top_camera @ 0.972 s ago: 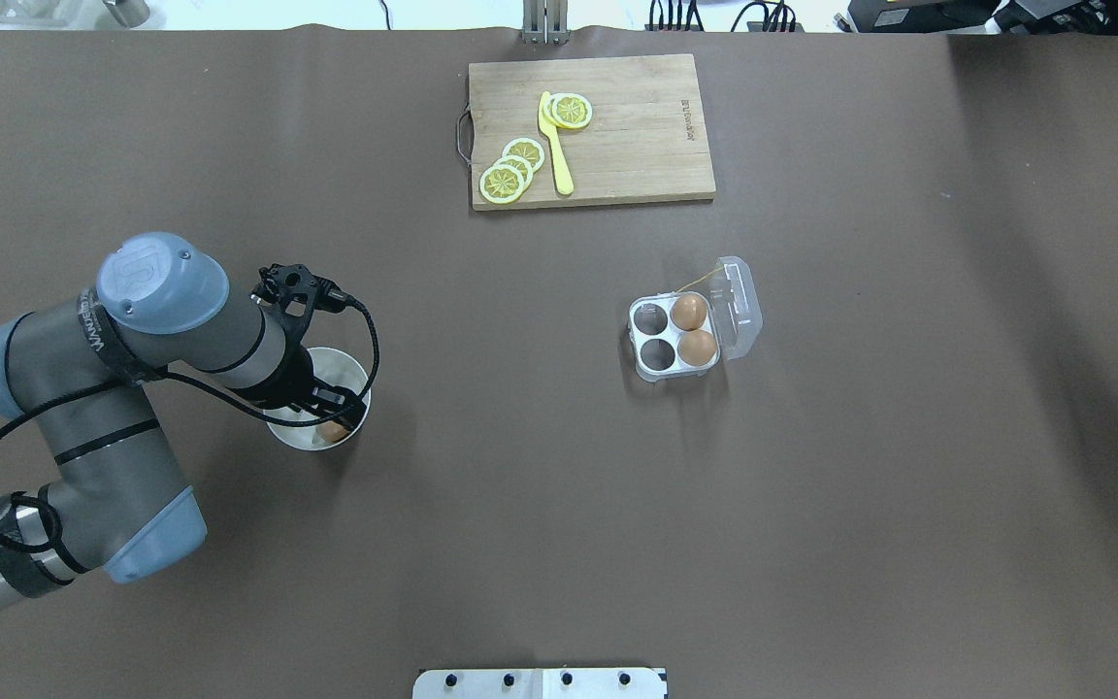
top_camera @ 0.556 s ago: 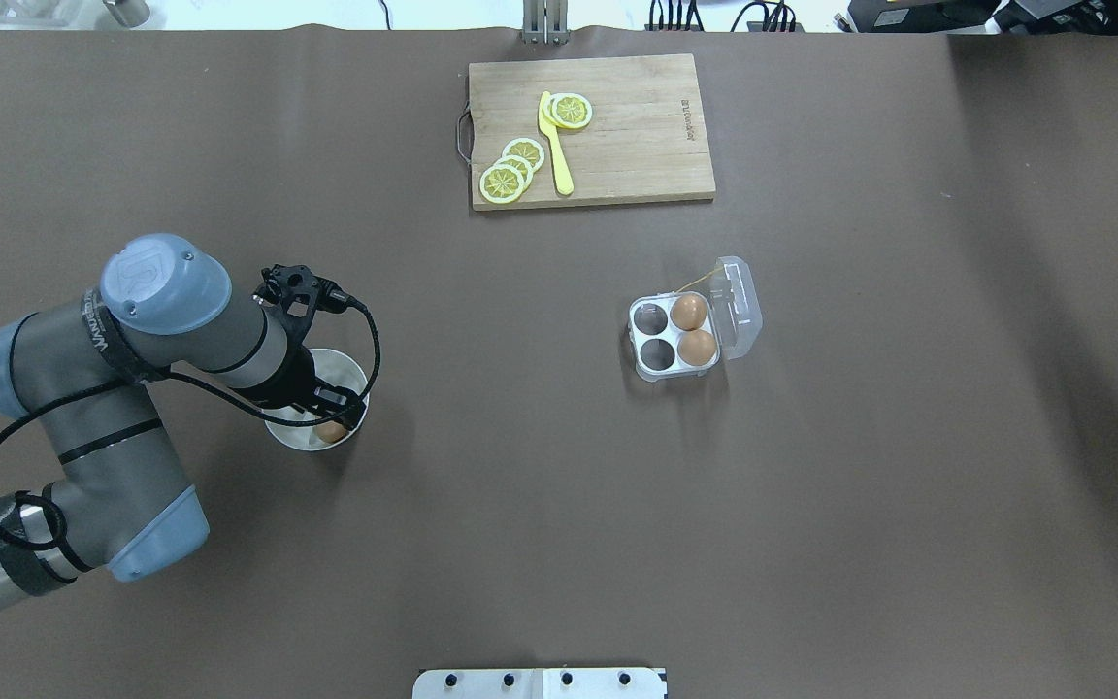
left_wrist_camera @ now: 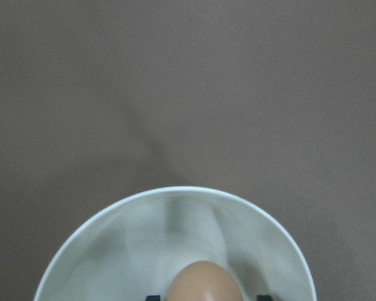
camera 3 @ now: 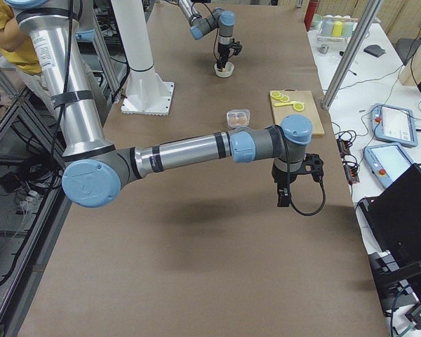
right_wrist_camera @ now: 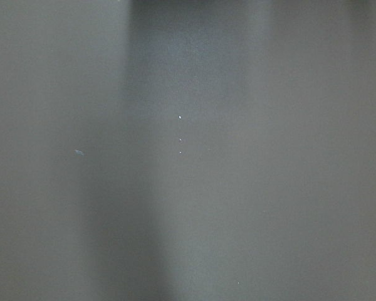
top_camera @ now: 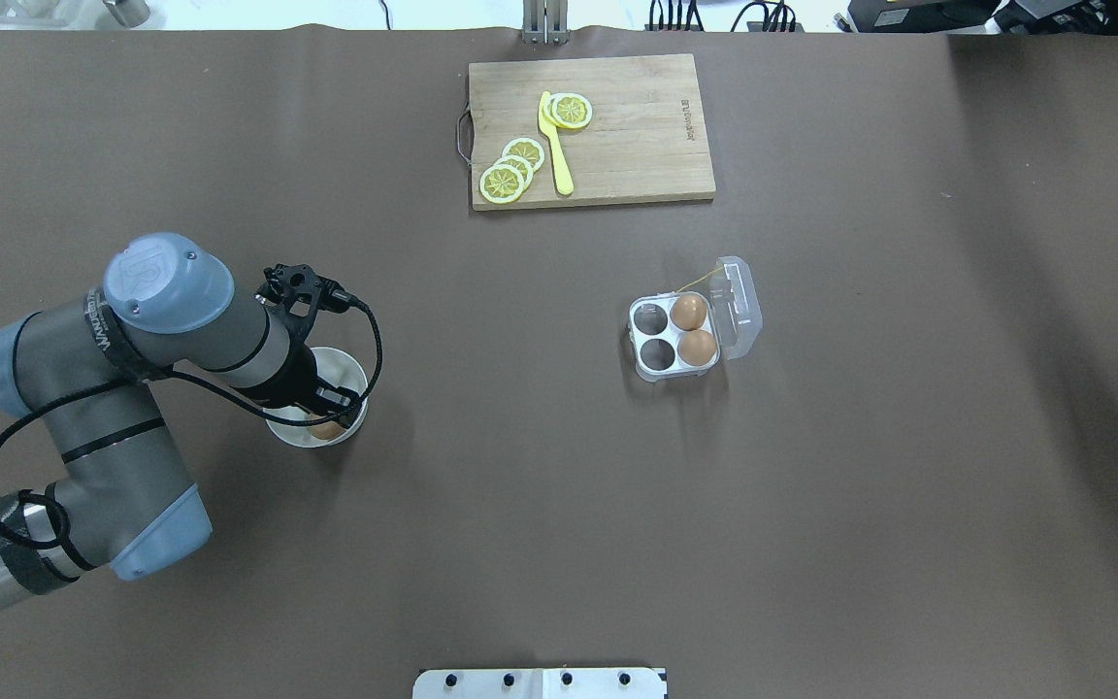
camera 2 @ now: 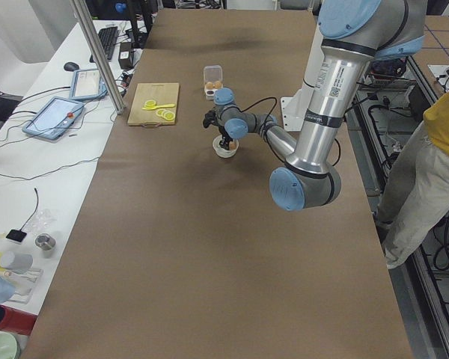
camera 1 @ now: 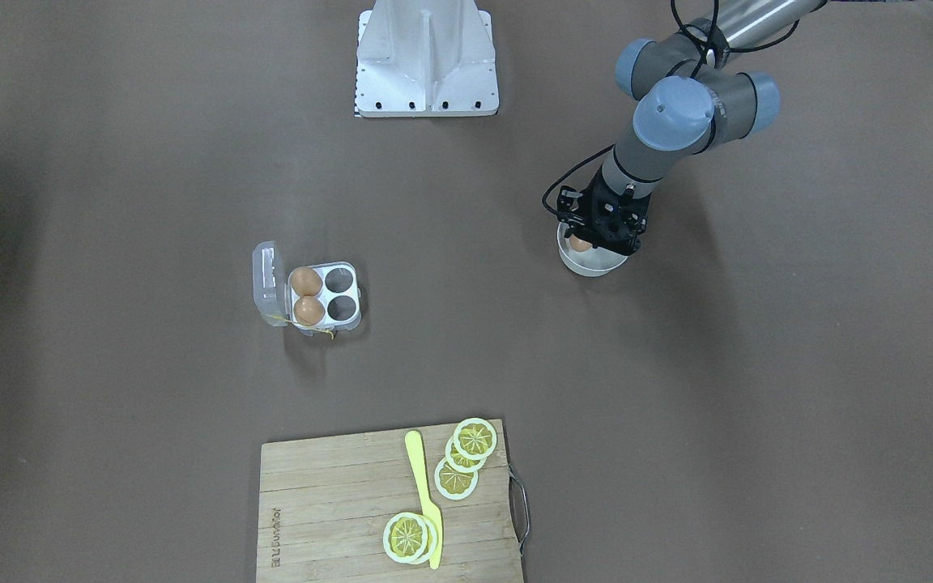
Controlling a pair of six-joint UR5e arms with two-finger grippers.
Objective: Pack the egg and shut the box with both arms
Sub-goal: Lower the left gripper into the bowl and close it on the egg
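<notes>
Egg [left_wrist_camera: 203, 282], small, smooth and light brown, sits low in the round white bowl [top_camera: 350, 369], straddled by the left arm's black two-finger gripper [camera 1: 596, 235]; whether the fingers already pinch it, I cannot tell. Well apart to that arm's right lies the clear plastic four-cell box [top_camera: 675, 335], lid open, two cells free. The right gripper is open and empty.

Light-brown egg [left_wrist_camera: 203, 283], white bowl [left_wrist_camera: 113, 238]
</notes>
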